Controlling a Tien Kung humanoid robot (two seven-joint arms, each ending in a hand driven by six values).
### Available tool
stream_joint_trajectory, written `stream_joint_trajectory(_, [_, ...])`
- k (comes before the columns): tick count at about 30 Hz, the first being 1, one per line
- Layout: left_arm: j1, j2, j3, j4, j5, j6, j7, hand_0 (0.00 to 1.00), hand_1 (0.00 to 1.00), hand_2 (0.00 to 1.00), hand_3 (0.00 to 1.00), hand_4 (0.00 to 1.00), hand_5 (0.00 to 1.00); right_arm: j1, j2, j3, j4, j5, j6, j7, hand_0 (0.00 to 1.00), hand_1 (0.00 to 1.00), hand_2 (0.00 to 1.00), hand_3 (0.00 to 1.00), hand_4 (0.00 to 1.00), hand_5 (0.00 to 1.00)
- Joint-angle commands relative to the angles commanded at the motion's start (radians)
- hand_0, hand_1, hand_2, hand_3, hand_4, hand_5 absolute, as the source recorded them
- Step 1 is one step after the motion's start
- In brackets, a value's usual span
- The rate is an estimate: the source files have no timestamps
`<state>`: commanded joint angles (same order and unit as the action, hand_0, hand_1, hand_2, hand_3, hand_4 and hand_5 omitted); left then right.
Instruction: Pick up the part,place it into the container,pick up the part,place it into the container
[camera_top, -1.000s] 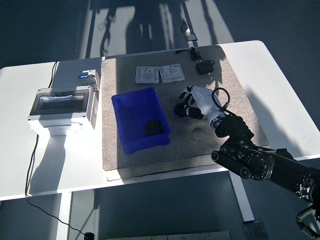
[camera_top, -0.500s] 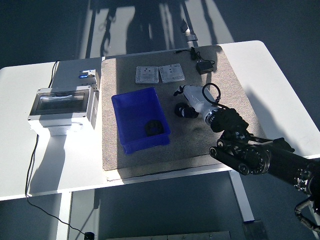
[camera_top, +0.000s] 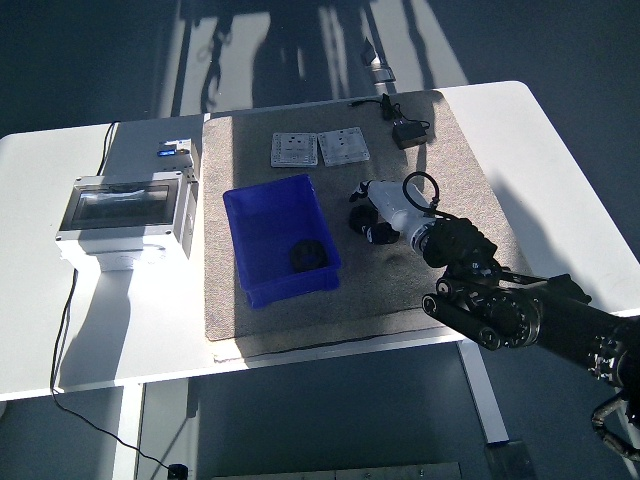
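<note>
A small black part (camera_top: 357, 219) lies on the brown mat (camera_top: 455, 170), just right of the blue container (camera_top: 232, 215). Another black part (camera_top: 307, 255) rests inside the container near its front right corner. My right hand (camera_top: 372, 222), white with black tips, comes in from the lower right and hangs right over the part on the mat, at its right side. Its fingertips are in plain view at the part. The left arm does not show.
Two white square plates (camera_top: 293, 150) (camera_top: 343, 147) lie at the back of the mat. A black adapter (camera_top: 409, 133) with its cable sits at the back right. A grey electrical box (camera_top: 125, 212) stands on the table's left.
The right hand has opened wider over the part. The part on the mat has stayed in place.
</note>
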<state>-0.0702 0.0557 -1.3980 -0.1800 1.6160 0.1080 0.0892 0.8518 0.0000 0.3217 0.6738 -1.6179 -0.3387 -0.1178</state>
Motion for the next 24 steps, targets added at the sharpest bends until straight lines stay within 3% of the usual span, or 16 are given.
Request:
stream_joint_trajectory(7, [-0.004, 0.003, -0.001, 0.000, 0.003, -0.001, 0.000, 0.657, 0.665, 0.626, 0.416, 0.778, 0.956, 0.003, 0.000, 0.001, -0.004, 0.008, 0.011, 0.000, 0.765, 0.709, 0.784, 0.725, 0.629, 0.083])
stream_joint_trajectory(18, [-0.009, 0.003, -0.007, 0.000, 0.013, -0.005, 0.004, 0.657, 0.664, 0.626, 0.415, 0.778, 0.956, 0.009, 0.000, 0.014, -0.003, -0.077, 0.085, -0.051, 0.785, 0.718, 0.791, 0.747, 0.664, 0.113])
stream_joint_trajectory(19, [-0.009, 0.003, -0.009, 0.000, 0.015, -0.005, 0.005, 0.657, 0.665, 0.626, 0.415, 0.778, 0.955, 0.009, 0.000, 0.015, -0.003, -0.077, 0.085, -0.051, 0.824, 0.728, 0.804, 0.784, 0.797, 0.257])
stream_joint_trajectory(24, [-0.009, 0.003, -0.015, 0.000, 0.021, -0.007, 0.006, 0.657, 0.665, 0.626, 0.415, 0.778, 0.955, 0.008, 0.000, 0.024, -0.004, -0.072, 0.071, -0.048, 0.824, 0.728, 0.804, 0.784, 0.797, 0.257])
